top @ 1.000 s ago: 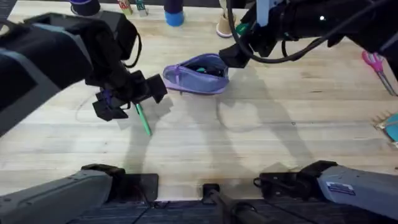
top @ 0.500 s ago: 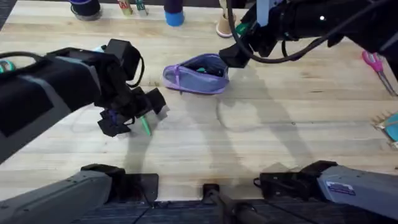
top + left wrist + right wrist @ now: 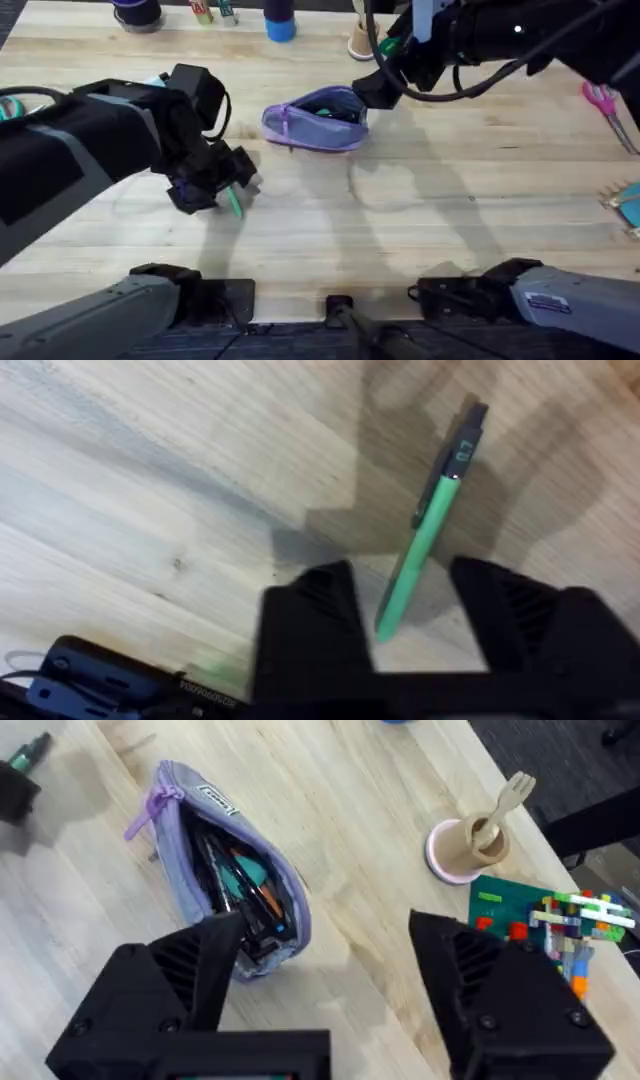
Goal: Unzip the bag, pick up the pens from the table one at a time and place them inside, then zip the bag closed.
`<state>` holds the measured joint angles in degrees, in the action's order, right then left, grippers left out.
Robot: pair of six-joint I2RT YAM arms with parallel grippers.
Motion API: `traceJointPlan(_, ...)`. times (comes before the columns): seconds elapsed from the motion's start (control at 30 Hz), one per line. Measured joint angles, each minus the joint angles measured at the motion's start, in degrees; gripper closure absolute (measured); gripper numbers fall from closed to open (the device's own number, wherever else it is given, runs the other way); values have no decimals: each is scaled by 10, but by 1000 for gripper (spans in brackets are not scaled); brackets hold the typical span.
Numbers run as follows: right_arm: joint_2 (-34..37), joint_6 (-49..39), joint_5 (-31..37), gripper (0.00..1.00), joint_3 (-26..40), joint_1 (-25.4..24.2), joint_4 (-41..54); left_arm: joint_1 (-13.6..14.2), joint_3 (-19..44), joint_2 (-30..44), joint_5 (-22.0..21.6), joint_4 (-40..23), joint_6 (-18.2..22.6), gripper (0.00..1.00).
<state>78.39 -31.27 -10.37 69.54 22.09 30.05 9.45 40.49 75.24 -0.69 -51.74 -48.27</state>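
The bag [image 3: 315, 120] lies unzipped at the table's middle back, its mouth gaping. In the right wrist view the bag [image 3: 232, 890] holds several dark and coloured slim items. A bright green pen [image 3: 234, 204] lies on the table [image 3: 400, 230] left of the bag. My left gripper [image 3: 213, 187] is down over it. In the left wrist view the green pen [image 3: 428, 532] runs between the open fingers [image 3: 312, 628], untouched by either. My right gripper [image 3: 366, 90] hovers open at the bag's right end, shown in its wrist view as the right gripper [image 3: 320, 1005] just beside the pouch.
Pink scissors [image 3: 603, 104] lie at the right edge, a teal object [image 3: 631, 205] below them. Along the back stand a blue cup [image 3: 280, 24], a tan cup with a wooden fork [image 3: 466, 844] and a brick model [image 3: 548, 914].
My left gripper has dropped and shifted toward the table's front onto the green pen, so its fingers now straddle the pen. The right arm and the bag stayed still.
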Motion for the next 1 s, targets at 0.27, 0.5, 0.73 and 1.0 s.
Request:
traceJointPlan(0.27,0,0,0,5,0,0,0,0,1,-1,10,12,-2,946)
traceJointPlan(0.5,0,4,0,5,0,0,0,0,7,1,9,-18,-2,958)
traceJointPlan(0.73,0,11,-1,5,0,-9,-9,0,109,16,-43,-87,23,960)
traceJointPlan(1.0,0,47,-2,5,0,-60,-12,0,233,16,-80,5,190,958)
